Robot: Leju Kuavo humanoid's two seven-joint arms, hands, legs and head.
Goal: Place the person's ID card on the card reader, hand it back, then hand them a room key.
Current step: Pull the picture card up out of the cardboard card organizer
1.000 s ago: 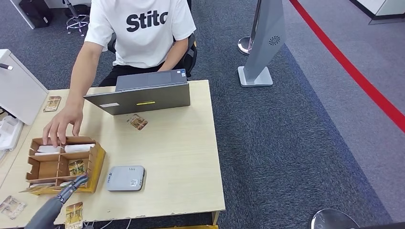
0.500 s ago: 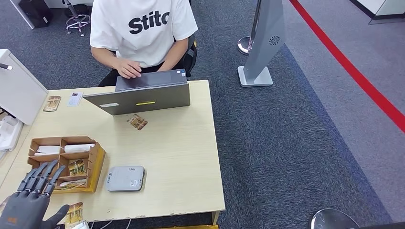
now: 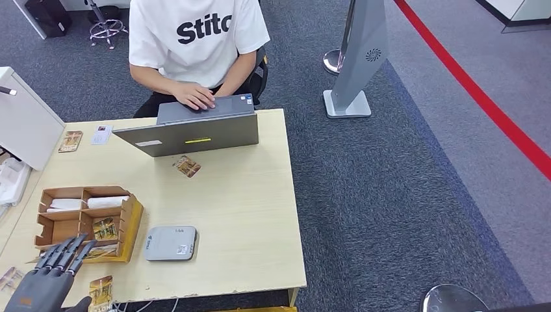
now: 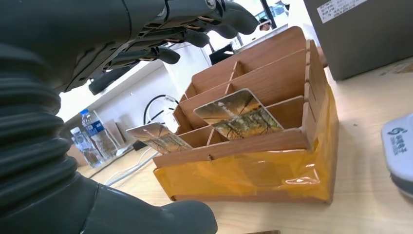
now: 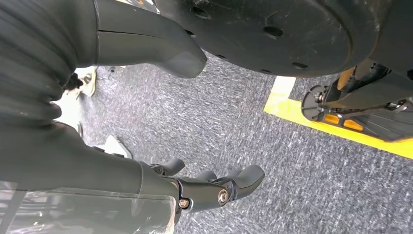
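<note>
Room key cards (image 3: 104, 228) with a brown picture on their faces stand upright in the near compartments of a wooden organizer (image 3: 133, 216), which sits by the desk's (image 3: 247, 214) left edge, close to the near-left corner. In the left wrist view one such card (image 4: 238, 114) leans in the front row, and a second (image 4: 157, 137) juts out past the box's end. The left hand (image 3: 47, 281) hovers at the desk's near-left corner, just short of the organizer, fingers (image 3: 65, 252) spread and straight, pointing toward the box and grasping nothing. In its own wrist view the left hand's fingers (image 4: 195, 29) reach above the box without touching it. The right hand (image 5: 160, 187) hangs beside the body over grey carpet; its fingers are open and only slightly bent, with the thumb well apart.

Another picture card (image 3: 101, 290) lies flat at the near edge, just right of the left hand. The card reader (image 3: 171, 243), a grey rounded pad, rests on the desk right beside the organizer, near the front edge. A small white card (image 3: 101, 134), possibly the ID, lies at the far-left edge, next to another brown card (image 3: 70, 141). One more brown card (image 3: 187, 166) lies mid-desk before the laptop (image 3: 195, 130), on whose far side the person's hand (image 3: 197, 97) rests.
</note>
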